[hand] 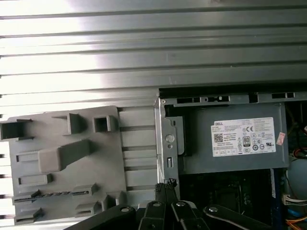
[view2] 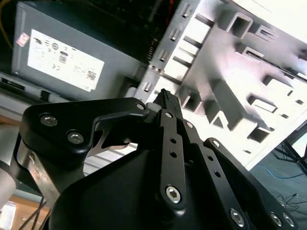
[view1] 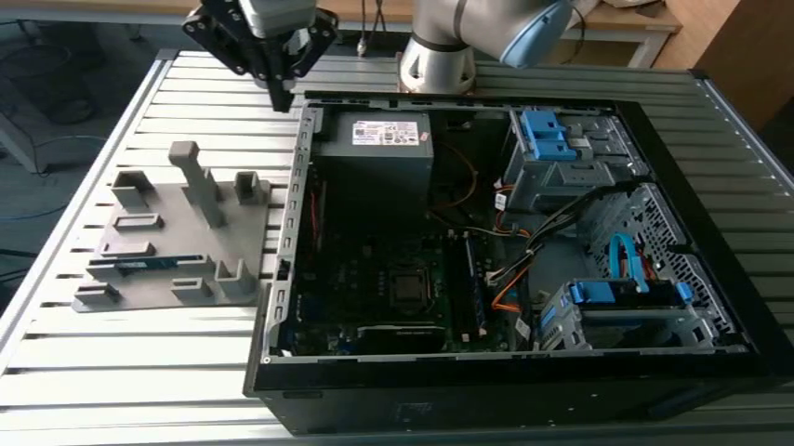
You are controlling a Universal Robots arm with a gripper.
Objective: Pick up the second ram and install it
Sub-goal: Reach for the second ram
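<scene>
gripper (view1: pixel 283 98) closed, fingertips (view2: pixel 166 98) pressed together with nothing between; hovering above the slatted table (view1: pixel 137 372) just outside the open computer case (view1: pixel 279 307), by the corner with the power supply (view1: pixel 372 153); second ram (view1: pixel 152 265) standing on its long edge in a slot of the grey fixture (view1: pixel 205 200), on the exterior view's left of the case, well apart from the gripper; in the first wrist view, closed tips over the case wall, between fixture and power supply.
</scene>
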